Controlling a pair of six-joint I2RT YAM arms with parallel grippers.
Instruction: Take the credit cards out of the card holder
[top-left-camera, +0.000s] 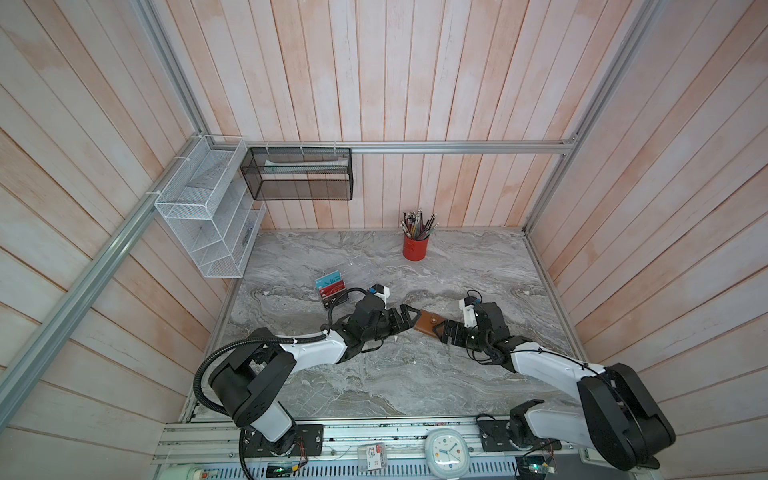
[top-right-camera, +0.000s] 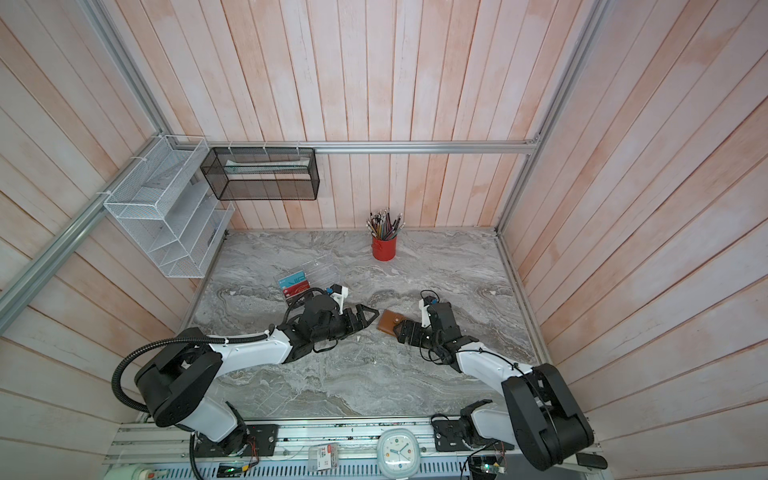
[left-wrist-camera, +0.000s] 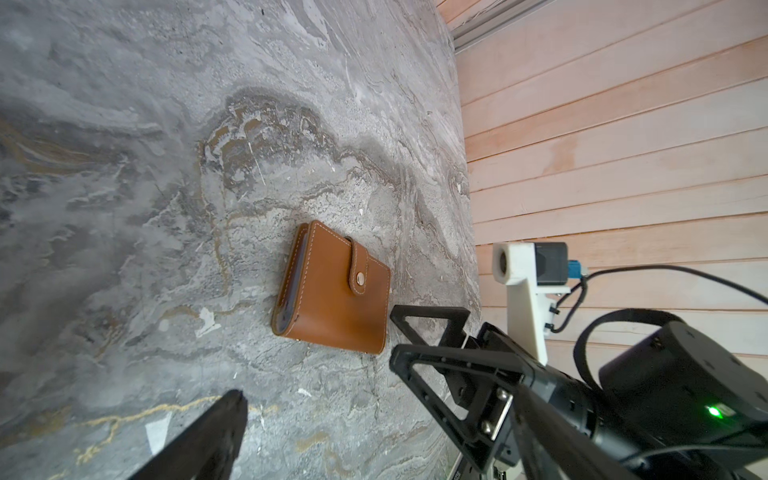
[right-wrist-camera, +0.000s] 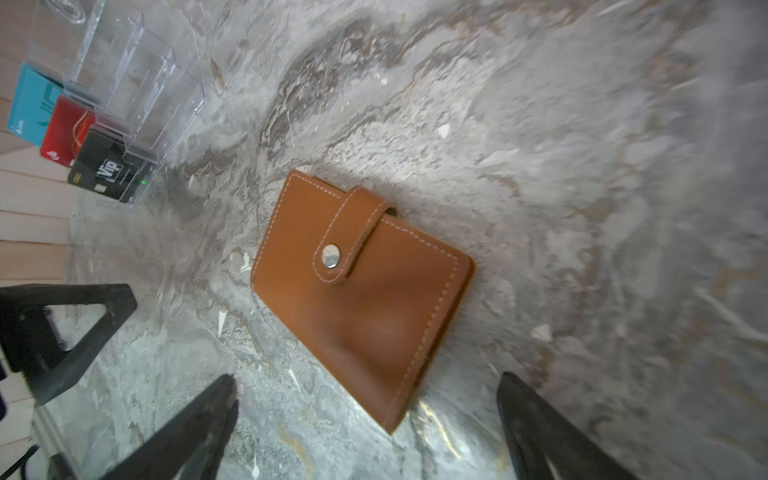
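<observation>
Tan leather is the first item I am logging: the card holder (top-left-camera: 427, 325) is lying flat and closed on the marble table (top-left-camera: 374, 374), near its middle. Its snap strap (right-wrist-camera: 357, 232) is fastened over the upper face, so I am seeing none of the holder's credit cards and am judging them to be inside. In both top views the holder is sitting between the two tools, with its long axis running roughly along the line from one to the other. The right gripper (top-right-camera: 399, 334) is the nearer. Its jaws are standing wide and empty, and in the right wrist view its fingertips are flanking the holder's near corner, apparently without touching it. The left gripper (top-left-camera: 409, 318) is likewise gaping and empty, pointing at the holder's opposite end from just beside it. Both arms are reaching low and inward over the table, wrists angled toward the holder. I am judging that the coming move is turning on the strap, with one arm pinning the body while the other is lifting the flap. I am also noting a risk of the holder sliding on the smooth marble.
</observation>
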